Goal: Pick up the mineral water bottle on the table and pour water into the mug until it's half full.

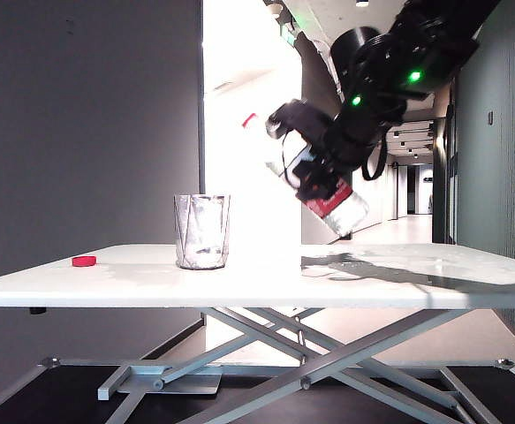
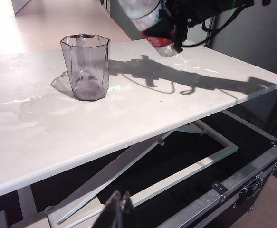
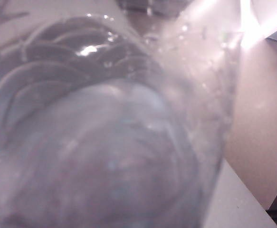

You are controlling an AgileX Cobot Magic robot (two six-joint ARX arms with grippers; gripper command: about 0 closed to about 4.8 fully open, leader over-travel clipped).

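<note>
Right gripper (image 1: 314, 172) clamped on tilted bottle (image 1: 341, 208), neck toward glass (image 1: 202, 231) for pouring; left gripper (image 2: 119, 211) closed, idle.

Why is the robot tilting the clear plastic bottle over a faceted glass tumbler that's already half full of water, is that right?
Not quite: the faceted glass tumbler looks empty, as the left wrist view shows. The rest holds: the right gripper holds the clear plastic bottle tilted above the white table, neck toward the glass. The left gripper hangs shut.
</note>
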